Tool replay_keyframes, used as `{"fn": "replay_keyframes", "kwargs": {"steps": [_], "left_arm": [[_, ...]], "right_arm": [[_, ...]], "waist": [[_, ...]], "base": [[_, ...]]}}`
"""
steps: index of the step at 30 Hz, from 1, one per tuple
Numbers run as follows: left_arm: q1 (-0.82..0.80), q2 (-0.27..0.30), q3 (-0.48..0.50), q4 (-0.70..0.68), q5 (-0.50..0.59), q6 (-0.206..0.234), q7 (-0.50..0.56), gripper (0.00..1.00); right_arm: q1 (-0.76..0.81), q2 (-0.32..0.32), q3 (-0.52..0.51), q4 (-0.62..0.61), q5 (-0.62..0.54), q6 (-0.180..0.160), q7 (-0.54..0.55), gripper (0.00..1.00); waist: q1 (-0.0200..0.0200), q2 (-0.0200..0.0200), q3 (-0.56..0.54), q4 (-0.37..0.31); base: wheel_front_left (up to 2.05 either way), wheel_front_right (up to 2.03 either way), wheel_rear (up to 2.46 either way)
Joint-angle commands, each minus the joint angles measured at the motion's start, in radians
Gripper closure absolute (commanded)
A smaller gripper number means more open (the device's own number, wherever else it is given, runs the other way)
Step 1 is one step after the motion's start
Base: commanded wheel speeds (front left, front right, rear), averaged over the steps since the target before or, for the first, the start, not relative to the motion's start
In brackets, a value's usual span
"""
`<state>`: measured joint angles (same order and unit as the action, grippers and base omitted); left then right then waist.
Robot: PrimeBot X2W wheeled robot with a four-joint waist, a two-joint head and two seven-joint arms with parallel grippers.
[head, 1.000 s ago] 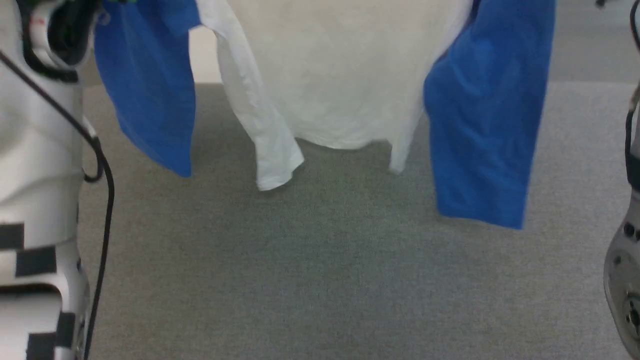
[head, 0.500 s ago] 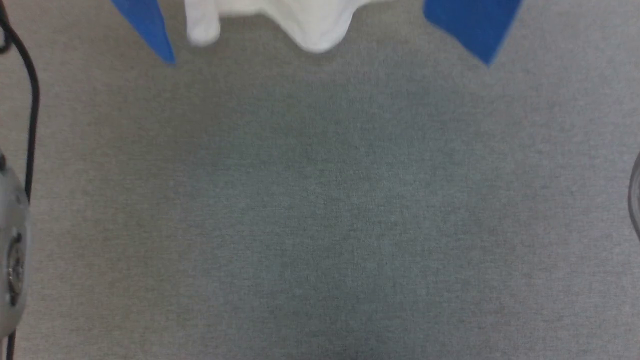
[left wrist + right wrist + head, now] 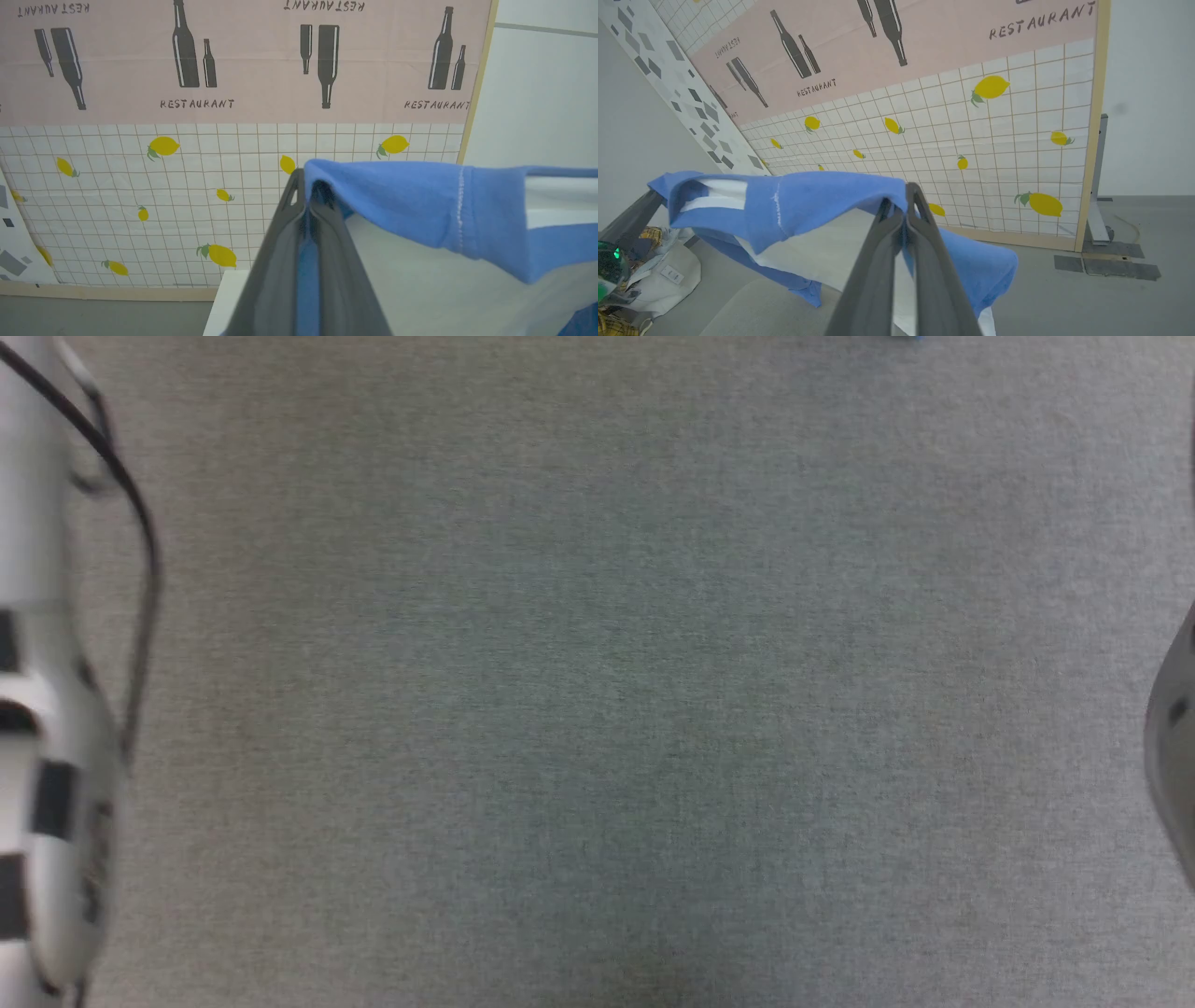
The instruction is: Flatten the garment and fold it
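Both grippers hold the garment up in the air by its bright blue shoulders. In the left wrist view my left gripper is shut on a fold of blue cloth, and the garment stretches off to the right with its white body below. In the right wrist view my right gripper is pinched shut on the other blue shoulder, and the garment hangs taut to the left. In the head view a blue speck touches the top edge.
The grey felt table top lies below, with my pale left forearm and right forearm at its sides. A backdrop printed with lemons and bottles stands behind. A heap of other clothes lies at the lower left.
The head picture has shifted as a whole. The hanging shirt, which spanned the top a second ago, has slid up past the top edge, and the table's far edge has gone too.
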<state>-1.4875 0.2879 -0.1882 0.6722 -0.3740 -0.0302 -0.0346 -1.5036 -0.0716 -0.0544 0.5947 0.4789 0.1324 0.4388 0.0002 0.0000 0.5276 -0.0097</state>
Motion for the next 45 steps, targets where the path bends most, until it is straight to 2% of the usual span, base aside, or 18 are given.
{"fn": "replay_keyframes", "kwargs": {"steps": [1,6,13,19,24,31,35,40,45], "left_arm": [[0.05,-0.007,0.004,0.008,-0.021,-0.008,-0.02,1.0],[0.235,-0.032,0.008,0.02,-0.054,-0.017,-0.085,1.0],[0.668,-0.079,0.041,-0.063,-0.127,0.017,-0.149,1.0],[1.051,-0.113,0.04,-0.195,-0.172,0.075,-0.094,1.0],[1.276,-0.114,0.024,-0.293,-0.189,0.126,-0.001,1.0],[1.479,-0.072,-0.007,-0.393,-0.202,0.191,0.195,1.0],[1.559,-0.032,-0.025,-0.444,-0.203,0.232,0.329,1.0],[1.621,-0.005,-0.044,-0.497,-0.217,0.269,0.464,1.0],[1.639,0.005,-0.06,-0.518,-0.215,0.279,0.502,1.0]], "right_arm": [[0.052,-0.018,0.007,-0.013,0.034,-0.002,-0.012,1.0],[0.292,-0.068,0.067,-0.086,0.159,-0.002,-0.029,1.0],[0.749,-0.131,0.146,-0.198,0.269,-0.002,-0.08,1.0],[1.035,-0.155,0.178,-0.261,0.314,-0.002,-0.115,1.0],[1.196,-0.214,0.25,-0.312,0.27,-0.002,-0.115,1.0],[1.363,-0.285,0.303,-0.345,0.254,-0.002,0.039,1.0],[1.432,-0.32,0.307,-0.373,0.239,-0.002,0.192,1.0],[1.49,-0.335,0.279,-0.411,0.199,-0.002,0.362,1.0],[1.505,-0.304,0.248,-0.437,0.125,-0.002,0.419,1.0]], "waist": [[-0.0002,0.0,-0.038,0.027],[-0.0002,0.0,-0.134,0.054],[-0.0002,0.0,-0.299,0.074],[-0.0002,0.0,-0.389,0.078],[-0.0002,0.0,-0.44,0.08],[-0.0002,0.0,-0.501,0.068],[-0.0002,0.0,-0.519,0.061],[-0.0002,0.0,-0.524,0.058],[-0.0002,0.0,-0.518,0.06]], "base": [[0.0,0.0,0.0],[0.0,0.0,0.0],[0.0,0.0,0.0],[0.0,0.0,0.0],[0.0,0.0,0.0],[0.0,0.0,0.0],[0.0,0.0,0.0],[0.0,0.0,0.0],[0.0,0.0,0.0]]}}
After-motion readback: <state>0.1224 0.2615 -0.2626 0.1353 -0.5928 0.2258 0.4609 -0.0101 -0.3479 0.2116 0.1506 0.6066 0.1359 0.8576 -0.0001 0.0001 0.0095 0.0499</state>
